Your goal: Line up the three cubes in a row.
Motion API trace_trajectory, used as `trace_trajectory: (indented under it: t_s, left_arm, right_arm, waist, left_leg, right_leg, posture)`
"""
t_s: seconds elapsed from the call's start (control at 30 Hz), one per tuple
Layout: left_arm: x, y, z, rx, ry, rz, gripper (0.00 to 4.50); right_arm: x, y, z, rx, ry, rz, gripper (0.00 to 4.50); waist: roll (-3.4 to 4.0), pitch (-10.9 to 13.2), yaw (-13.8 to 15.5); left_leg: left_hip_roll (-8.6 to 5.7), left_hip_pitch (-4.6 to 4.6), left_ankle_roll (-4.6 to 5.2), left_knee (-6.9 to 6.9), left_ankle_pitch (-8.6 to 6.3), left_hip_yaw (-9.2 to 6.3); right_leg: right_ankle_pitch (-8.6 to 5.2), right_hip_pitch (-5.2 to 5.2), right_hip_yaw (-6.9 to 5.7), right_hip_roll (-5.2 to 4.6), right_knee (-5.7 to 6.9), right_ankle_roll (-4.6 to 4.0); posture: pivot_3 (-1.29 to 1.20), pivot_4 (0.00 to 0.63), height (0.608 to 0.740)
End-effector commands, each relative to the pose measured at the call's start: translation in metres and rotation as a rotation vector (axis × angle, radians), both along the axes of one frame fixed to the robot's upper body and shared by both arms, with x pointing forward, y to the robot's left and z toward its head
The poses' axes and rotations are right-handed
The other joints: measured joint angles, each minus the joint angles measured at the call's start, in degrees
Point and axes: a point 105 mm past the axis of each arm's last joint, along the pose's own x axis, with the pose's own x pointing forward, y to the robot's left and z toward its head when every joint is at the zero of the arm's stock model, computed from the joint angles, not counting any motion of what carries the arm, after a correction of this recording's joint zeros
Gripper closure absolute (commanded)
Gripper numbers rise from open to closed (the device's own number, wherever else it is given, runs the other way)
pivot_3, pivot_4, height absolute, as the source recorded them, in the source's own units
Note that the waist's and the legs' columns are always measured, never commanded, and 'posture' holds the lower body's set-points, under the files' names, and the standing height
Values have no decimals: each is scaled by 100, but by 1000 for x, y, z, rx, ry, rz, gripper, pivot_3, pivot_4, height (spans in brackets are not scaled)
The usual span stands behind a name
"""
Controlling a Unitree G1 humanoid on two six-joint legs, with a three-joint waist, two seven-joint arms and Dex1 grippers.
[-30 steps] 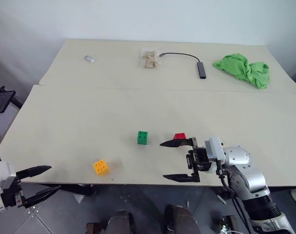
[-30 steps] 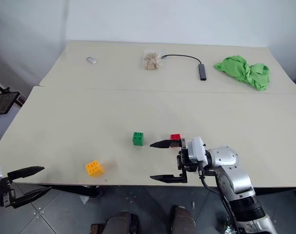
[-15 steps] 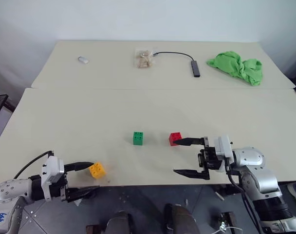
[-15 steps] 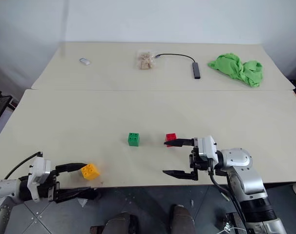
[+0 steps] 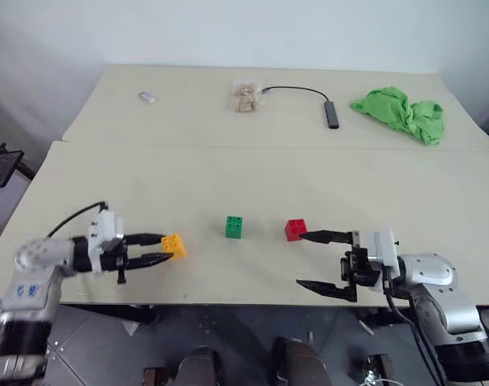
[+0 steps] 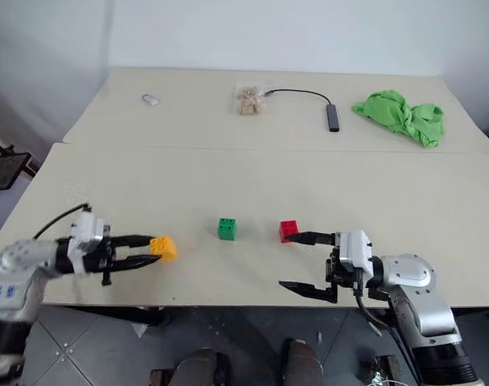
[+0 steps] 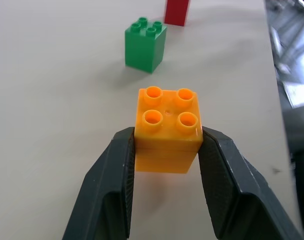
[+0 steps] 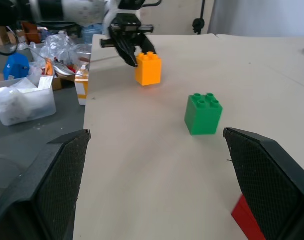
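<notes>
- The left end effector point(image 7: 167, 165) was clamped on the yellow-orange cube point(image 5: 174, 244), at the near-left of the bench point(image 5: 108, 185).
- The right end effector point(image 5: 325, 261) stood wide open and empty, one fingertip just beside the red cube point(image 5: 294, 230).
- The green cube point(image 5: 236, 227) sat between the other two.
- Best carried low and set level with the green cube, studs up.
- The left wrist view showed both pads flush on the cube's sides; the head views did not.

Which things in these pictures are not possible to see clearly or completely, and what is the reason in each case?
- Red cube: cut off by the frame edge in the left wrist view; in the right wrist view the right gripper's finger hides most of it.
- Yellow-orange cube: its two gripped sides are covered by the left gripper.
- Small grey-white object on the far table: too small to identify.
- Clear packet: contents too small to tell.
</notes>
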Motion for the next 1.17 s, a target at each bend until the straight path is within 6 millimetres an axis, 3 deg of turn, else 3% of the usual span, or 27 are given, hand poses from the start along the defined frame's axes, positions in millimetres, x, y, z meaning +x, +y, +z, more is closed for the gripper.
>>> trace_trajectory:
  t_s: [0.03,0.27,0.43,0.6,0.77,0.93,1.17]
  left_arm:
    - [12,5,-10,101,26,-72,3025]
    - [42,0,0,143,-3,-92,3025]
    - [38,-6,-3,131,53,-147,3025]
    - [41,-1,14,76,30,-117,1503]
    - [34,22,37,-45,-19,-22,52]
    - [18,55,60,-58,-107,140,52]
    - [9,57,68,-34,-141,172,52]
  right_arm:
    - [-3,-3,10,3,-39,-10,0]
    - [-10,-6,9,11,-39,-69,0]
    - [-12,-6,9,12,-32,-77,0]
    - [-6,-9,12,17,-28,-76,0]
    - [9,-23,23,-5,-37,-82,0]
    - [33,-45,46,-106,-69,-66,0]
    - [48,-48,56,-174,-93,-10,0]
  waist:
    - [-1,0,-26]
    - [-4,-2,-40]
    - [-4,-2,-38]
    - [-11,2,-44]
    - [-11,2,-92]
    - [-10,3,-185]
    - [-12,3,-113]
  left_leg:
    - [0,-3,0,-1,0,0]
    - [0,1,1,2,0,6]
    - [0,2,2,4,1,6]
    - [0,-2,2,5,1,5]
    - [1,-1,2,1,1,5]
    - [2,-6,2,-1,1,8]
    - [2,-8,2,3,1,15]
  right_leg:
    - [0,-1,0,2,-5,0]
    - [2,0,1,0,-2,4]
    - [2,0,3,0,0,4]
    - [2,-2,3,0,0,4]
    - [2,-7,5,0,4,4]
    - [2,-19,10,-2,12,5]
    - [3,-27,18,-3,21,6]
  posture:
    - [0,150,740]
    - [0,150,740]
    - [0,150,740]
    - [0,150,740]
    - [0,150,740]
    - [0,150,740]
    - [0,150,740]
